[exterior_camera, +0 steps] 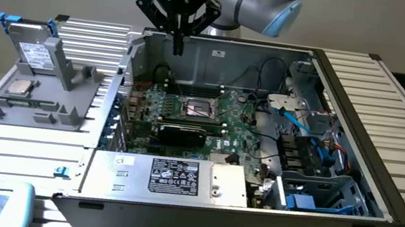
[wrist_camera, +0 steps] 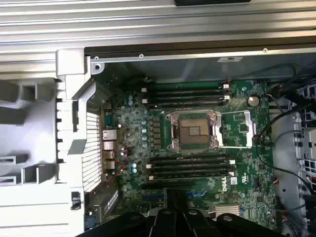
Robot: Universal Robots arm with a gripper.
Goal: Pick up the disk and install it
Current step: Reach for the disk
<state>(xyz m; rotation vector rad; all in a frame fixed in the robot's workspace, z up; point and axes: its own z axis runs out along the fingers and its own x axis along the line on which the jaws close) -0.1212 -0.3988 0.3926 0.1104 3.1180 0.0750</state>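
The fingers [exterior_camera: 178, 44] are clenched on nothing. They hang over the rear of the open case [exterior_camera: 211, 226], above the motherboard [exterior_camera: 236, 127]. The disk [exterior_camera: 32, 51] is well apart from them, toward the exterior view's left and outside the case, propped in a grey holder [exterior_camera: 65, 81] on the slatted counter [exterior_camera: 17, 148]. It stands nearly on end and leans back, its long axis running up from the holder. The label faces outward, and blue carrier tabs sit at its top corners.
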